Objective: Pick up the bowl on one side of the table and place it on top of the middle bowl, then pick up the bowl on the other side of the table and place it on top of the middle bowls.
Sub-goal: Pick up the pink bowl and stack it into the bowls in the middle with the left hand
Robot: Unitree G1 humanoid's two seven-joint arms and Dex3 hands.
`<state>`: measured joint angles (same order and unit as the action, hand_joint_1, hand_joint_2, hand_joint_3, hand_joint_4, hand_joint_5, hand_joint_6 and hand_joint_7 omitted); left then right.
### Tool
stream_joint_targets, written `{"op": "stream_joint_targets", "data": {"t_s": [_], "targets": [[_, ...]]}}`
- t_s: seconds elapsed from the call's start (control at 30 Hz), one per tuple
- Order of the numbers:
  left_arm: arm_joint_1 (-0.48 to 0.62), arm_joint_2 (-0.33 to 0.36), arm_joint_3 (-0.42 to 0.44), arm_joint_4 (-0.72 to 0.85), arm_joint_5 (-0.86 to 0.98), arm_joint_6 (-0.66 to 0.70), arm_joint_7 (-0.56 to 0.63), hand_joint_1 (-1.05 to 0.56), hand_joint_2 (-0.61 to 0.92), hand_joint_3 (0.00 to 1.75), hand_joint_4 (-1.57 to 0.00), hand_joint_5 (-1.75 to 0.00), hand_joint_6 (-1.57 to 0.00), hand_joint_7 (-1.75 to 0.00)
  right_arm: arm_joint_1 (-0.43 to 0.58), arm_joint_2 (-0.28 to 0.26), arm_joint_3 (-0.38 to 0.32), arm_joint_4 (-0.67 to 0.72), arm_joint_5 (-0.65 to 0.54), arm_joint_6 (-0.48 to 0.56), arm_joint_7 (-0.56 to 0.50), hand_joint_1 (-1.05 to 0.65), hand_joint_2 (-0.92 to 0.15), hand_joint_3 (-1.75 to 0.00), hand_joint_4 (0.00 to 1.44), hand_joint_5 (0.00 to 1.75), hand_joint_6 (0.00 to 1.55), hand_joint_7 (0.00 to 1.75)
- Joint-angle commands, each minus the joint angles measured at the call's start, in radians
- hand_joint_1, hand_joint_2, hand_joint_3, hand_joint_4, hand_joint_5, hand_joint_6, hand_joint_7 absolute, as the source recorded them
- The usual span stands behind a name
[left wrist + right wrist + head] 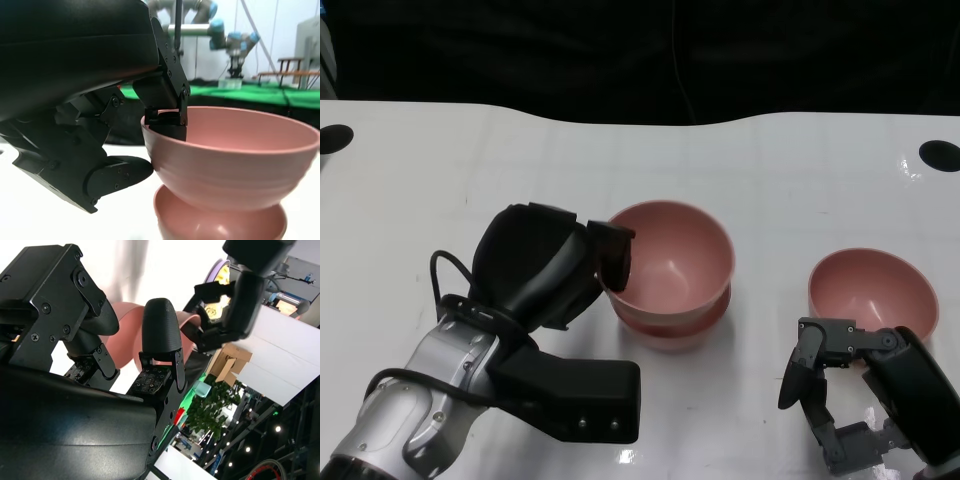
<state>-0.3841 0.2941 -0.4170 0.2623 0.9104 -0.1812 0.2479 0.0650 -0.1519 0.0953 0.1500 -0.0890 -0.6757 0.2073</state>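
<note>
A pink bowl point(670, 255) point(235, 160) is over the middle pink bowl point(670, 330) point(220, 222), its base down inside that bowl's rim. My left hand point(550, 265) point(100, 100) grips the upper bowl's left rim, one finger point(167, 125) inside and the thumb outside. I cannot tell whether the upper bowl rests fully on the lower one. A third pink bowl point(872, 290) point(125, 335) stands on the right of the table. My right hand point(840, 385) point(100, 355) is just in front of it, fingers apart and holding nothing.
The white table point(640, 170) has a black round hole near its far left corner point(334, 137) and another near its far right corner point(939, 154). Beyond the far edge it is dark.
</note>
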Motion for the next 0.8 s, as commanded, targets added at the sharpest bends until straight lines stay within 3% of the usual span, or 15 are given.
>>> {"op": "stream_joint_targets", "data": {"t_s": [0.03, 0.1, 0.13, 0.2, 0.3, 0.8], "targets": [[-0.028, 0.005, -0.003, 0.059, -0.026, 0.023, -0.051, -0.22, 0.6, 0.79, -0.82, -1.67, -0.93, -0.96, 0.011, -0.014, -0.005, -0.022, 0.01, 0.012, 0.002, 0.14, -0.18, -1.63, 0.91, 1.74, 0.88, 1.34], [-0.036, 0.007, -0.008, 0.074, -0.035, 0.031, -0.078, -0.24, 0.75, 0.54, -0.85, -1.28, -0.97, -0.7, 0.011, -0.014, -0.005, -0.024, 0.01, 0.014, 0.002, 0.14, -0.18, -1.62, 0.9, 1.74, 0.87, 1.34], [-0.042, 0.015, -0.015, 0.079, -0.036, 0.029, -0.109, -0.25, 0.78, 0.48, -0.86, -1.22, -0.99, -0.65, 0.012, -0.014, -0.005, -0.025, 0.011, 0.016, 0.003, 0.14, -0.18, -1.62, 0.9, 1.74, 0.87, 1.34], [-0.047, 0.031, -0.026, 0.075, -0.045, 0.024, -0.164, -0.3, 0.89, 0.22, -0.7, -0.52, -0.77, -0.21, 0.014, -0.015, -0.006, -0.028, 0.01, 0.017, 0.003, 0.15, -0.18, -1.62, 0.9, 1.74, 0.87, 1.34], [-0.045, 0.043, -0.03, 0.059, -0.054, 0.023, -0.207, -0.34, 0.92, 0.1, -0.58, -0.22, -0.62, -0.03, 0.018, -0.016, -0.006, -0.036, 0.006, 0.025, 0.001, 0.15, -0.19, -1.61, 0.9, 1.74, 0.87, 1.34], [-0.018, 0.046, -0.023, 0.013, -0.054, 0.022, -0.189, -0.45, 0.92, 0.03, -0.15, 0.0, -0.23, 0.0, 0.018, -0.017, -0.006, -0.042, 0.008, 0.033, 0.007, 0.14, -0.18, -1.62, 0.91, 1.75, 0.88, 1.34]]}}
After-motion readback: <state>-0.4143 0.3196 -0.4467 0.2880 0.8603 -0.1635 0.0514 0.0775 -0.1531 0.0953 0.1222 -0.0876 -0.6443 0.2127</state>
